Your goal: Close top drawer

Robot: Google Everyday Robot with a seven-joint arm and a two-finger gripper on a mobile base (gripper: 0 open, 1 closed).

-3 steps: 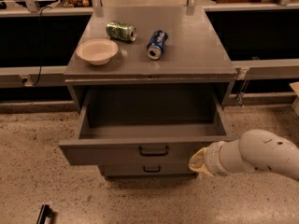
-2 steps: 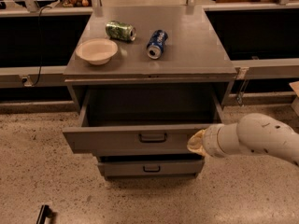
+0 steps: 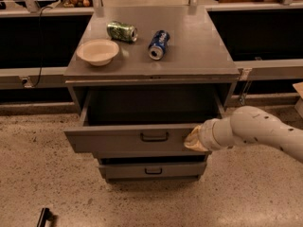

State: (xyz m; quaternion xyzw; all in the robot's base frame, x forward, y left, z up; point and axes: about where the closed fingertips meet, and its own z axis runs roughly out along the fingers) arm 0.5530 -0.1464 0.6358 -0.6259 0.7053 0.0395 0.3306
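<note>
The top drawer is a wide grey metal box with a small dark loop handle at the centre of its front panel. It stands partly open under the grey cabinet top, its dark inside showing. My gripper is at the right end of the drawer's front panel, pressed against it, at the end of my white arm that comes in from the right.
On the cabinet top lie a cream bowl, a green can and a blue can, both on their sides. A lower drawer sits below. Speckled floor surrounds the cabinet; dark shelves lie behind.
The top drawer has slid inward, from far out to partly open. My gripper has moved with its front panel toward the cabinet.
</note>
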